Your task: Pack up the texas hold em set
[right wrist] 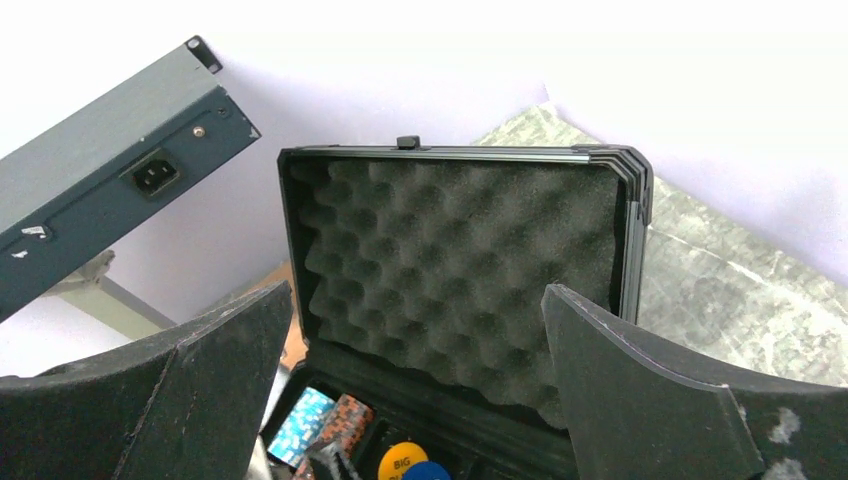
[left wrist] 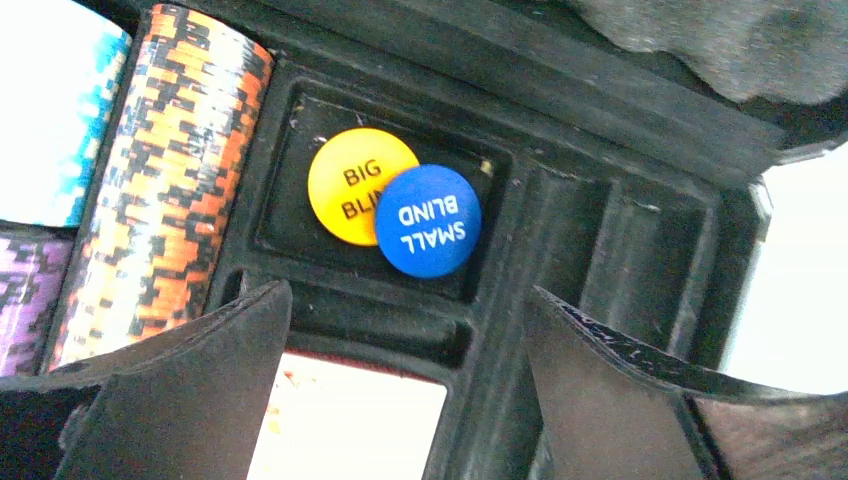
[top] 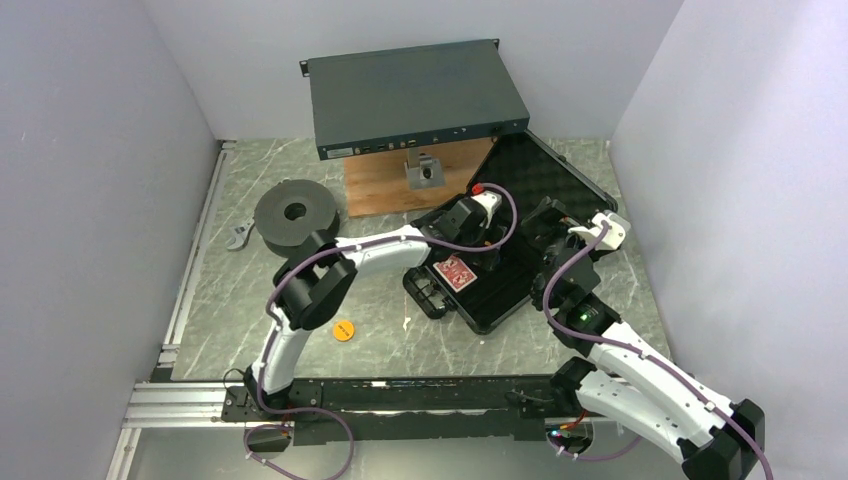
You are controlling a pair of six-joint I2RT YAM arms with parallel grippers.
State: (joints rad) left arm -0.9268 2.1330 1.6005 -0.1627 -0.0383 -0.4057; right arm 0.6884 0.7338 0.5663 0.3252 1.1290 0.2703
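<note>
Left wrist view: chips (left wrist: 165, 190), yellow disc (left wrist: 350, 180) and blue disc (left wrist: 430, 220) already sit in the case (left wrist: 620, 230), beneath the left gripper (left wrist: 408, 300), spread and empty. The right gripper (right wrist: 417, 290) gapes empty before the raised lid (right wrist: 450, 250). Left to do: the orange disc (top: 343, 330) lies out on the table (top: 400, 340).

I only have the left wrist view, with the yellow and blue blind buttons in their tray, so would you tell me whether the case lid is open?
Observer: Yes, the lid stands open behind the tray, with its egg-crate foam lining showing.
Operator: Thank you. Is anything from the set outside the case?
Observer: One orange disc lies on the table beside the left arm, apart from the case.
</note>
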